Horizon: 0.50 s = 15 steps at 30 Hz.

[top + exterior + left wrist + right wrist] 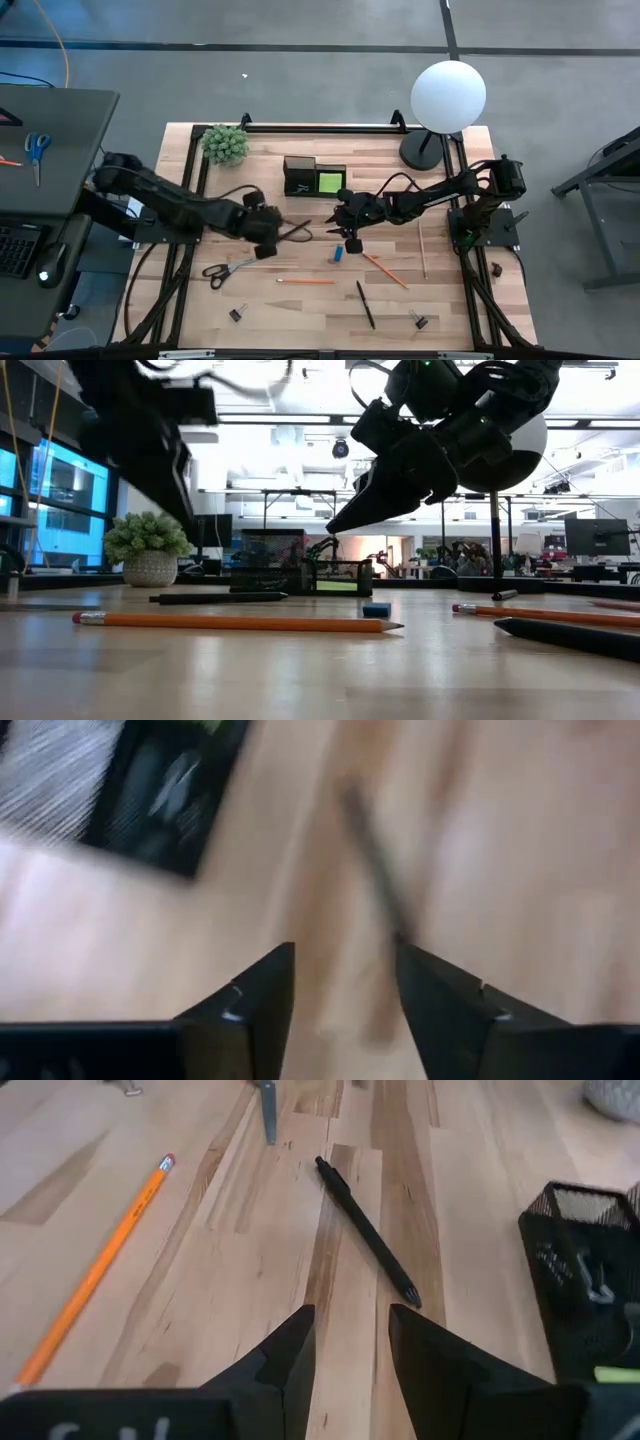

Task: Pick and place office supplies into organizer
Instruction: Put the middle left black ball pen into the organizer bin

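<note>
Organizer (314, 176) holding green pad (329, 183), both pincers, left (283, 230), right (340, 228), spread, nothing held.

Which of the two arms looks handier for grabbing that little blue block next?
Probably the right. Its open right gripper hangs close beside the small blue block on the wooden table, while the open left gripper sits farther off, nearer the black-handled scissors.
</note>
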Each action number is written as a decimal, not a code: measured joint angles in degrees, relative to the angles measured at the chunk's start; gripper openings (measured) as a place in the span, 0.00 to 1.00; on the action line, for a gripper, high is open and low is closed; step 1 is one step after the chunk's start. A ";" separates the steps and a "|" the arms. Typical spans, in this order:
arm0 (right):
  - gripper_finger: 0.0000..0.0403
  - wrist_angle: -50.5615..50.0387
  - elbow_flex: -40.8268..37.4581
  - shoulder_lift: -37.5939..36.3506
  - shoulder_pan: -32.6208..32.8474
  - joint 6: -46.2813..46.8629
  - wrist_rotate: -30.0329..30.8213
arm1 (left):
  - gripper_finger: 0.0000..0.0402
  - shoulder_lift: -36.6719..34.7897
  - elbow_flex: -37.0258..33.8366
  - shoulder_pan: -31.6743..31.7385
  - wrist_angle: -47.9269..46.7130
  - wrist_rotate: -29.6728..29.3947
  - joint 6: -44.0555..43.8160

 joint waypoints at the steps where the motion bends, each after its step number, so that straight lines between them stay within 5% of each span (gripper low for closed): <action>1: 0.30 -0.25 0.00 0.00 0.07 1.06 -0.42 | 0.38 -1.73 -1.97 -0.60 4.59 0.85 1.30; 8: 0.30 -2.51 0.00 0.02 3.50 7.09 -0.55 | 0.30 -6.89 -16.23 -1.79 43.30 0.43 11.54; 15: 0.30 -3.06 1.38 0.11 7.43 8.19 7.22 | 0.27 -8.80 -17.20 -1.72 60.08 -2.32 27.68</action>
